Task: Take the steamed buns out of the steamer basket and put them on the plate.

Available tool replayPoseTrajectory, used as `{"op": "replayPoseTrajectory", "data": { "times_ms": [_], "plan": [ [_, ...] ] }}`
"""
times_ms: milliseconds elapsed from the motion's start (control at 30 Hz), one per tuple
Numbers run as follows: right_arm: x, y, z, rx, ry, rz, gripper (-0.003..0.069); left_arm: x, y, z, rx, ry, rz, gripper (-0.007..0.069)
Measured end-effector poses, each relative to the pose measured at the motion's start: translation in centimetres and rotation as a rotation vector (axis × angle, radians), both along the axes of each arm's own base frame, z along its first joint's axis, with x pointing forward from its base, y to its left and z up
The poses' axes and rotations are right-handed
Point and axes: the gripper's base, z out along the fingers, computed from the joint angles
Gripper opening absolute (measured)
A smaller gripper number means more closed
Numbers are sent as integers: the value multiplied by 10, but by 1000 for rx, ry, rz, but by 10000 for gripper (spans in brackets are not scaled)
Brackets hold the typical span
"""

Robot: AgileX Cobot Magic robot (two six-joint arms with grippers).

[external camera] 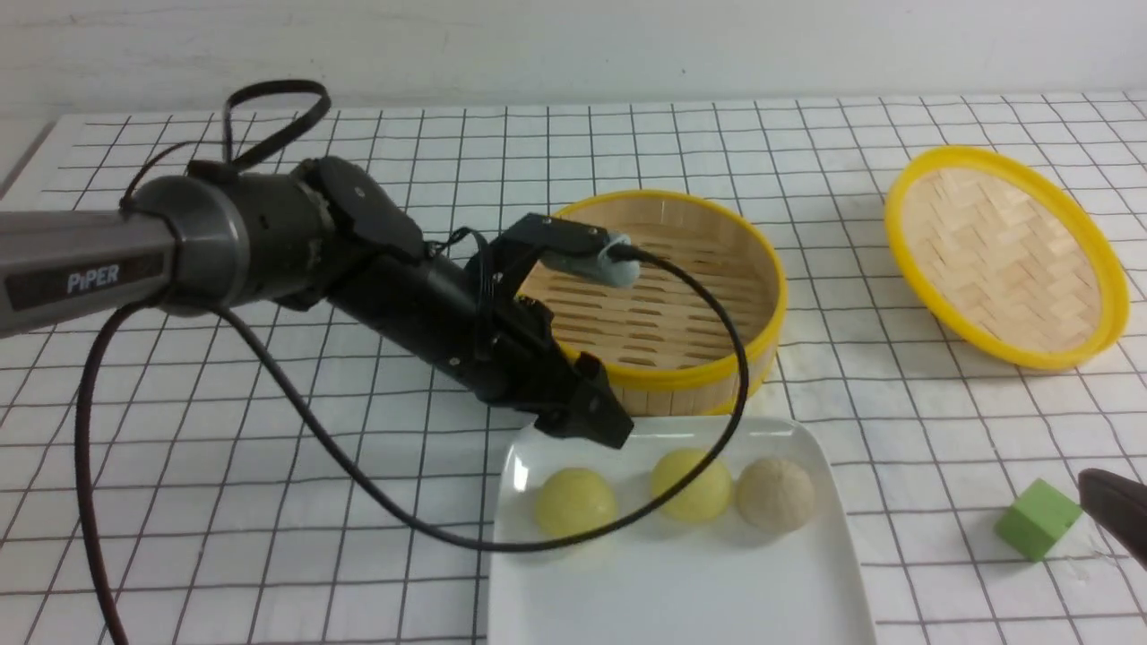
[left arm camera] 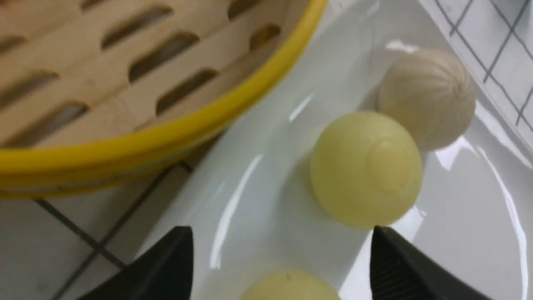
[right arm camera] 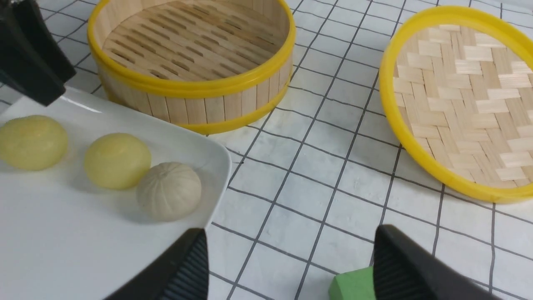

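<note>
A yellow bun (external camera: 576, 502), a second yellow bun (external camera: 691, 485) and a pleated pale bun (external camera: 776, 493) sat in a row on the white plate (external camera: 681, 591). My left claw (left arm camera: 283, 254) hung just above them, fingers apart, gripping nothing. Behind the plate, the basket (external camera: 708, 369) showed its bare slatted floor. My right claw (right arm camera: 291, 254) gaped beside a green cube (external camera: 1038, 518). The woven lid (external camera: 1004, 260) lay tilted on the gridded table (external camera: 269, 430), with a white wall (external camera: 573, 45) beyond.
</note>
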Motion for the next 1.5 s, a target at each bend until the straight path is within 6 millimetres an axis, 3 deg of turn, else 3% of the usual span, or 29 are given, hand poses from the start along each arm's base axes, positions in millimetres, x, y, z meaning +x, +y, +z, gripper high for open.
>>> {"op": "replayPoseTrajectory", "data": {
  "times_ms": [200, 233, 333, 467, 600, 700, 733, 833, 967, 1033, 1067, 1167, 1233, 1300, 1333, 1400, 1500],
  "plan": [
    [0, 0, 0, 2, -5, -1, 516, 23, -7, 43, -19, -158, -20, 575],
    [1, 0, 1, 5, -17, -2, 516, 31, -9, 62, -14, -226, -24, 552],
    [2, 0, 5, 16, -53, -8, 516, 42, -8, 90, 17, -330, -12, 524],
    [4, 0, 10, 34, -113, -16, 514, 54, 1, 130, 116, -453, 50, 508],
    [5, 0, 12, 38, -131, -18, 514, 55, 16, 157, 232, -458, 178, 505],
    [5, 0, 12, 39, -132, -18, 514, 40, 42, 186, 372, -438, 365, 497],
    [5, 0, 12, 39, -132, -18, 514, 39, 45, 188, 384, -429, 383, 496],
    [5, 0, 12, 41, -140, -19, 514, 15, 62, 212, 420, -392, 475, 460],
    [5, 0, 13, 41, -146, -20, 514, -20, 74, 244, 370, -382, 510, 397],
    [5, 0, 13, 40, -146, -20, 514, -30, 76, 254, 335, -396, 515, 390],
    [5, 0, 13, 39, -147, -19, 514, -46, 81, 269, 287, -421, 523, 385],
    [5, 0, 13, 40, -148, -20, 514, -71, 89, 287, 224, -449, 543, 382],
    [5, 0, 13, 40, -148, -20, 514, -84, 94, 292, 203, -456, 550, 380],
    [5, 0, 13, 40, -149, -20, 514, -109, 104, 293, 186, -450, 566, 379],
    [5, 0, 13, 40, -149, -20, 514, -111, 105, 293, 185, -449, 567, 379],
    [5, 0, 13, 40, -149, -20, 514, -133, 115, 286, 190, -436, 582, 379],
    [5, 0, 13, 40, -149, -20, 514, -145, 120, 270, 216, -401, 579, 379]
  ]
}}
